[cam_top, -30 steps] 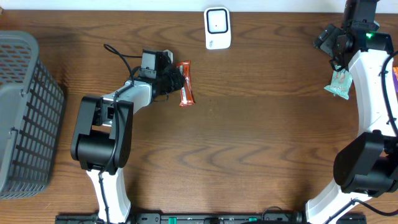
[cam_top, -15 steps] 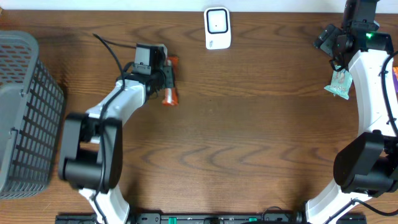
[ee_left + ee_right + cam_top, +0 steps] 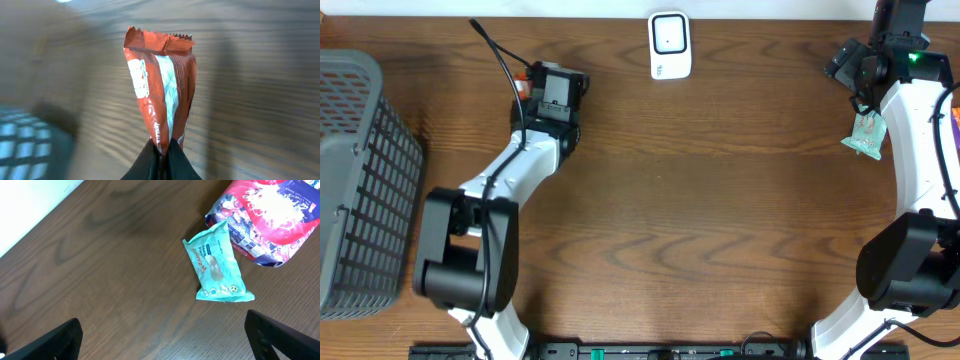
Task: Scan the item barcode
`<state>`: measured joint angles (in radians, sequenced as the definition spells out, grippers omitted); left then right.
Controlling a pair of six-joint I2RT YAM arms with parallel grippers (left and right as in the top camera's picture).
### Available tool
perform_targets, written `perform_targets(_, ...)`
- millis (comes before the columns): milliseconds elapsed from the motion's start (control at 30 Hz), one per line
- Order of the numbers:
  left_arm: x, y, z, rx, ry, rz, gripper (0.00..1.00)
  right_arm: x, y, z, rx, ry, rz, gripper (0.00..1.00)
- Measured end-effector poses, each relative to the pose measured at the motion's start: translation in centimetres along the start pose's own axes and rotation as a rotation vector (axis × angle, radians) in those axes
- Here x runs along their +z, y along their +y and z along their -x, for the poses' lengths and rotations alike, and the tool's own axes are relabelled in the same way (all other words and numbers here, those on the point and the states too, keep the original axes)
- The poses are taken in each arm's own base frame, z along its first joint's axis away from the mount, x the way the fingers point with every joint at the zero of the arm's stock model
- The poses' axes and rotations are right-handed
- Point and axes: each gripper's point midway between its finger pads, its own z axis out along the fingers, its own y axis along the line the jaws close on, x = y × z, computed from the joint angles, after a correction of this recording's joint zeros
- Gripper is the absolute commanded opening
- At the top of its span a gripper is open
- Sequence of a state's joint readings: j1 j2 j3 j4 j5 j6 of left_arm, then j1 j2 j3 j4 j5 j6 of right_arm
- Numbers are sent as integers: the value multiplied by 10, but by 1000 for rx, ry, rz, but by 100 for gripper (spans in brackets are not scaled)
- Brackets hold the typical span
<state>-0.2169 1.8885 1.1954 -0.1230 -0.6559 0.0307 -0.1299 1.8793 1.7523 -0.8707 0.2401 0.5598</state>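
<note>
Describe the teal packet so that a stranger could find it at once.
Start at the table's right side, where the right arm curves toward the far edge. Beside that arm, next to a bigger red-and-white bag, lies the teal packet. It is the only teal thing there, small and flat.

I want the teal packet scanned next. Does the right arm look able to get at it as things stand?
Probably yes. The right gripper hangs open above the teal packet, which lies flat and uncovered. The red bag only crowds one end of it.
</note>
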Motion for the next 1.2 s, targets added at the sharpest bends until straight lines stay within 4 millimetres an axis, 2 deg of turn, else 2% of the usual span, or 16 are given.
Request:
perform_targets(167,32,26,-14,3,14,226,7,0,0,0,-1,1,0,99)
perform_targets(333,49,25,-38,82,66,313,7,0,0,0,0,0,0,99)
perform_targets(433,45,14,-40,118,60,320,8,0,0,0,0,0,0,99)
perform_targets(500,37,0,-36,134,36,299,11,0,0,0,0,0,0,99)
perform_targets(600,24,-34,-36,185,15,205,17,0,0,0,0,0,0,99)
perform_targets(733,6,-84,-44,249,7,32,34,0,0,0,0,0,0,99)
perform_targets(867,-5,-111,-48,248,0,-72,34,0,0,0,0,0,0,99)
perform_targets(967,-7,-118,-48,241,0,-99,38,0,0,0,0,0,0,99)
perform_targets(1067,-7,-116,-48,202,3,-103,52,0,0,0,0,0,0,99)
perform_targets(1200,-8,-106,-44,130,20,-109,64,0,0,0,0,0,0,99)
